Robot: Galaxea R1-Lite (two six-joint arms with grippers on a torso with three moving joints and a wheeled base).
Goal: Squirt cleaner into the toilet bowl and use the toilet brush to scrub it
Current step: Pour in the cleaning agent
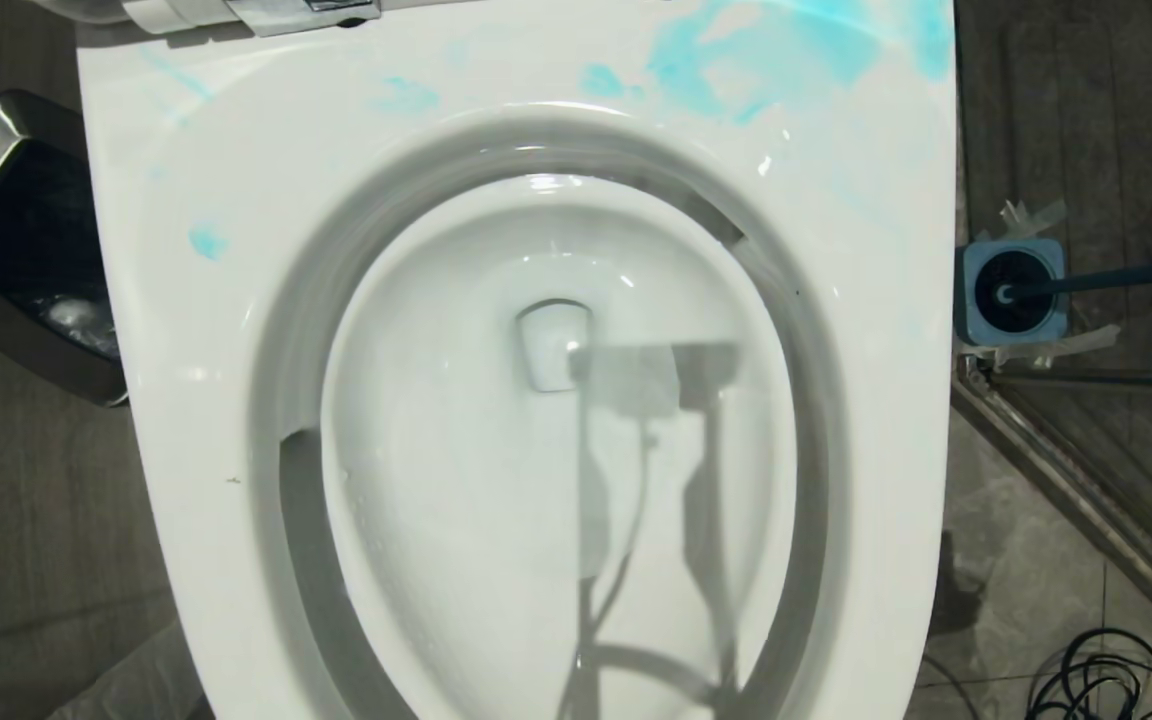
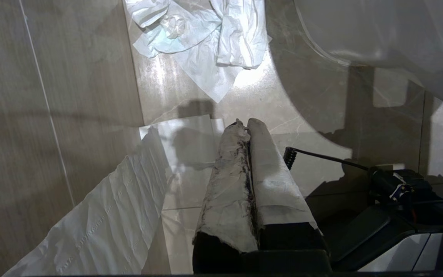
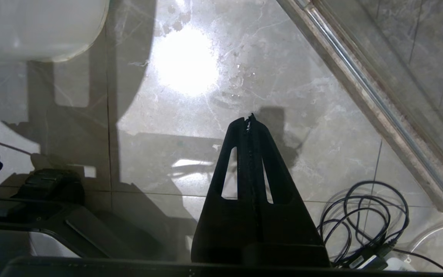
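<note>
Both claws parked low over the floor, nothing picked up yet.

The toilet bowl [image 1: 556, 420] lies open, smears of cleaner [image 1: 766, 55] on its back rim, likely to await scrubbing. The toilet brush [image 1: 1106, 280] sits in its stand [image 1: 1011, 290], well apart from either claw. The left claw [image 2: 246, 123], its fingers wrapped in paper, is closed on nothing beside loose tissue [image 2: 202, 34]; the right claw [image 3: 249, 117] is closed and empty, a coiled cable [image 3: 363, 215] near it.
</note>
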